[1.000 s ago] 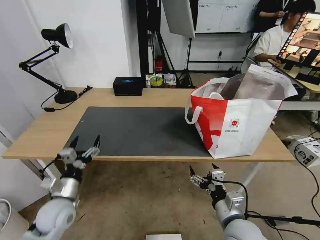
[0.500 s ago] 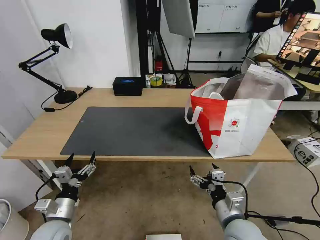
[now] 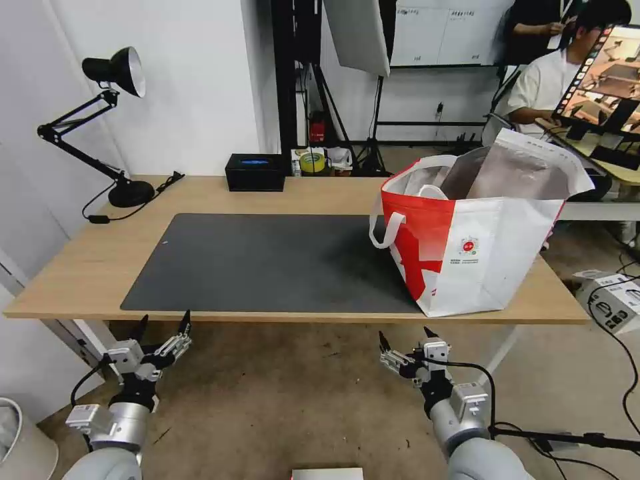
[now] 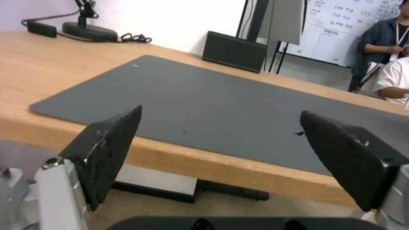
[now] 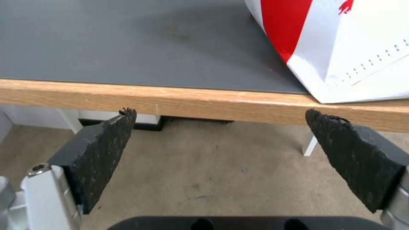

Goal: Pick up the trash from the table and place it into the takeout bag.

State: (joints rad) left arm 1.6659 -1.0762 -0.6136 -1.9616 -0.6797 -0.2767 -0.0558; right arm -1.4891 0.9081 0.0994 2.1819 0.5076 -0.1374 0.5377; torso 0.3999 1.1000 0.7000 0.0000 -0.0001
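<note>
Both sets of jaws hang released and empty below the tabletop's (image 3: 93,267) near edge, the left gripper (image 3: 160,331) at the left, the right gripper (image 3: 403,341) near the middle, while the takeout bag (image 3: 480,240) stands open at the right end, one corner on the grey mat (image 3: 267,260). No trash lies on the tabletop (it looks already bagged), so the likeliest slip is an arm rising into the near edge or nudging the bag off it. A desk lamp (image 3: 110,120) and a small black box (image 3: 255,172) sit at the far side, and the floor (image 3: 293,400) has a white bin and a box on it.

Silver-grey rounded arms, black cables, white-bodied left pincer (image 3: 162,325) and right pincer (image 3: 405,339) with black textured fingers (image 5: 102,150).
</note>
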